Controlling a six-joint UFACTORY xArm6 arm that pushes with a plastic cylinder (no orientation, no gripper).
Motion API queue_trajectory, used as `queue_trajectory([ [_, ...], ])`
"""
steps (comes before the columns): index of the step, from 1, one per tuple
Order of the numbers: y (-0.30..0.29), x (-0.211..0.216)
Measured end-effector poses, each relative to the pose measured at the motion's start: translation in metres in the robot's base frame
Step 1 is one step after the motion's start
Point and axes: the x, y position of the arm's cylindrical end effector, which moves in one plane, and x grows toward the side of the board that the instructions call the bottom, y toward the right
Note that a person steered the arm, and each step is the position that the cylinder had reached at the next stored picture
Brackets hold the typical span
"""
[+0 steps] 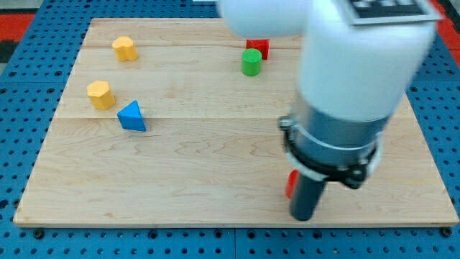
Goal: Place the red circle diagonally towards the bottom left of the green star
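Observation:
A small red block [291, 184], mostly hidden behind the arm, shows at the view's lower right; its shape cannot be made out. My rod stands right beside it, and my tip [302, 217] rests just to its lower right, touching or nearly touching it. No green star is visible; the arm's large white and grey body [352, 93] covers much of the board's right side.
A green cylinder [251, 62] and a red block [257, 47] behind it sit at the top centre. Two yellow blocks [124, 48] [100, 94] and a blue triangular block [132, 116] lie at the left. The wooden board [180, 165] lies on a blue pegboard.

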Motion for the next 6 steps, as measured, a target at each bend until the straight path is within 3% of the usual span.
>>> queue_trajectory([
  [2,-0.036,-0.027],
  [5,0.010,-0.037],
  [6,-0.033,-0.041],
])
